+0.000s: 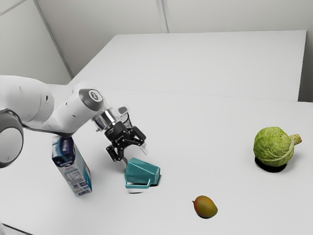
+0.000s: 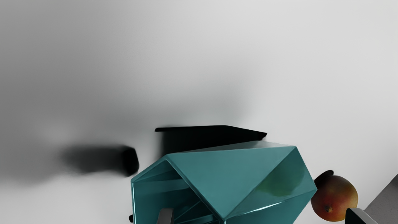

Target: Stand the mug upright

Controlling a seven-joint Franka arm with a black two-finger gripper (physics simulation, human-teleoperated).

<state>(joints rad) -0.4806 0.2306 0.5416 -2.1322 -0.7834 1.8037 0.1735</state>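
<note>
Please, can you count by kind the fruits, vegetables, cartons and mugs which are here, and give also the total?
Fruits: 1, the mango
Vegetables: 1, the green cabbage
Cartons: 1, the blue and white carton
Mugs: 1, the teal mug, tipped over
Total: 4

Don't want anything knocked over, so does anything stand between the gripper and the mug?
Nothing visible stands between the gripper and the mug; the carton is toward the exterior view's left.

Between the mug [image 1: 142,171] and the cabbage [image 1: 274,147] there is room to pass, on the far side of the mango [image 1: 206,207]. Toward the exterior view's left, the carton [image 1: 73,169] is an obstacle.
</note>
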